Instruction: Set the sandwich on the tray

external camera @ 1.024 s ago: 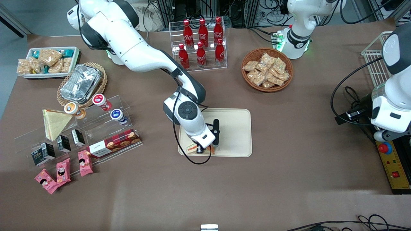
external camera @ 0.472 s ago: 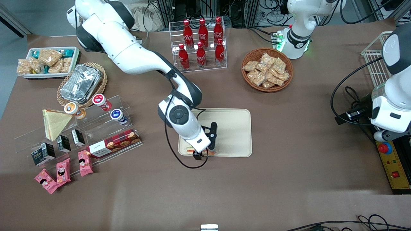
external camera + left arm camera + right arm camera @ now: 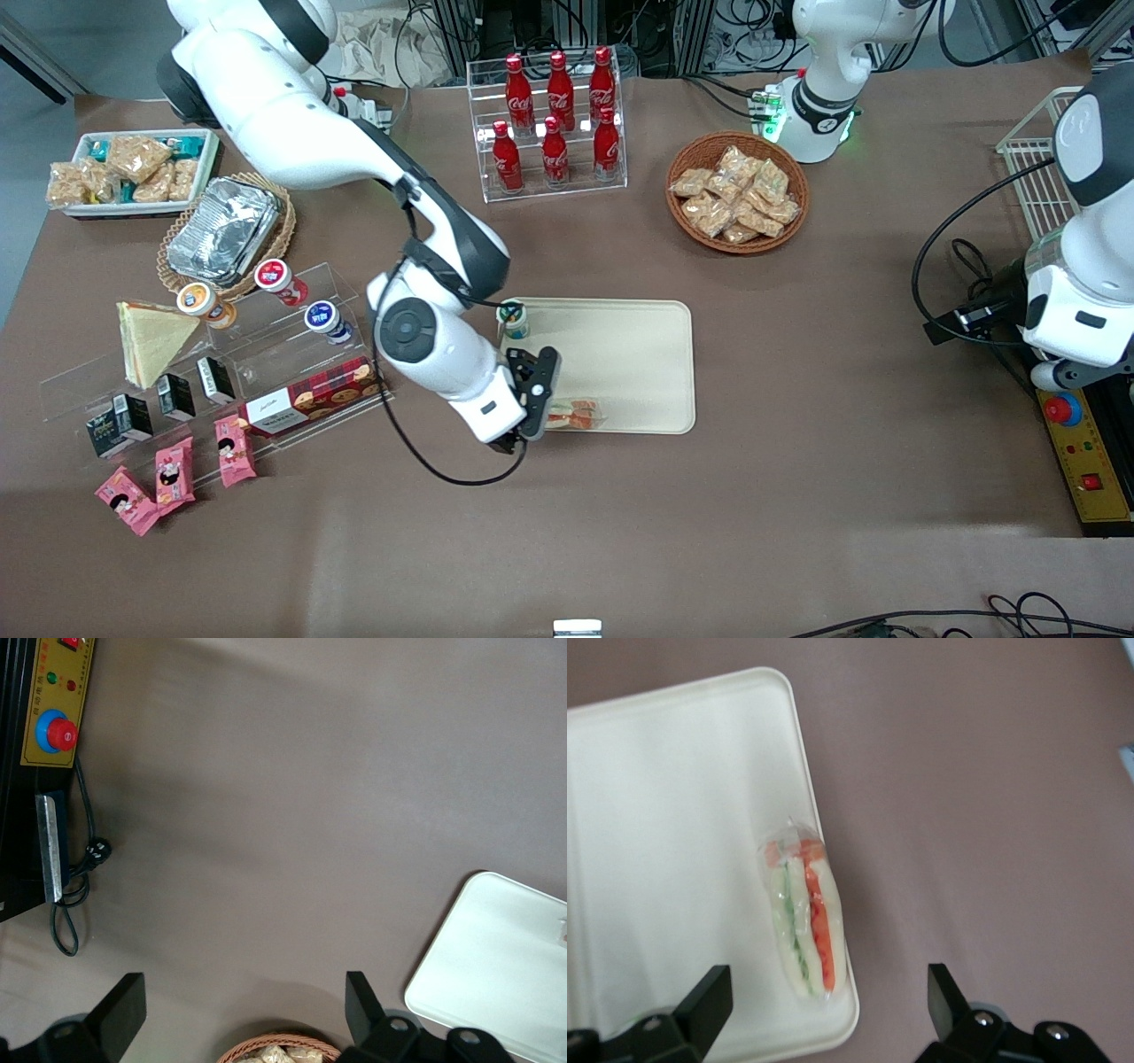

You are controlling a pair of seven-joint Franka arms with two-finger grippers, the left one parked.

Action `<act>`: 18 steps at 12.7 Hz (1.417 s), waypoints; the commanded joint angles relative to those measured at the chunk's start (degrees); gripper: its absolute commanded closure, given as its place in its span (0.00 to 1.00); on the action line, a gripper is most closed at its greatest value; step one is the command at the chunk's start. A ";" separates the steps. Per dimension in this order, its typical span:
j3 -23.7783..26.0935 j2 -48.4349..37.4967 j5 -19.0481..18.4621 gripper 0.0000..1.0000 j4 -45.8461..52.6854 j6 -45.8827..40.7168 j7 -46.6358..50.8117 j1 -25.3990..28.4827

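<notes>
The sandwich, a clear-wrapped wedge with green and red filling, lies on the cream tray at the corner nearest the front camera and the working arm's end. My gripper is open and empty. It hovers above the tray's edge beside the sandwich, not touching it. In the right wrist view the sandwich lies on its side along the tray's rim, below and between the gripper's spread fingers.
A small bottle stands on the tray's corner farther from the camera. An acrylic shelf with a cookie box, small cartons and a plain pale sandwich stands toward the working arm's end. A cola rack and snack basket stand farther back.
My gripper has let go of the sandwich and drawn off toward the working arm's end and upward. The sandwich stays on the tray, and the small bottle has come into view.
</notes>
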 commanded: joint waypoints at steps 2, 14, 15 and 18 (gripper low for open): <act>0.83 -6.89 1.79 0.02 -1.06 -9.31 3.93 -5.21; -3.97 -23.59 2.14 0.02 -0.97 -30.78 22.55 -22.98; -6.78 -24.65 2.22 0.02 -0.97 -30.78 23.35 -22.81; -13.03 -25.10 2.14 0.02 -0.97 -31.22 23.53 -22.80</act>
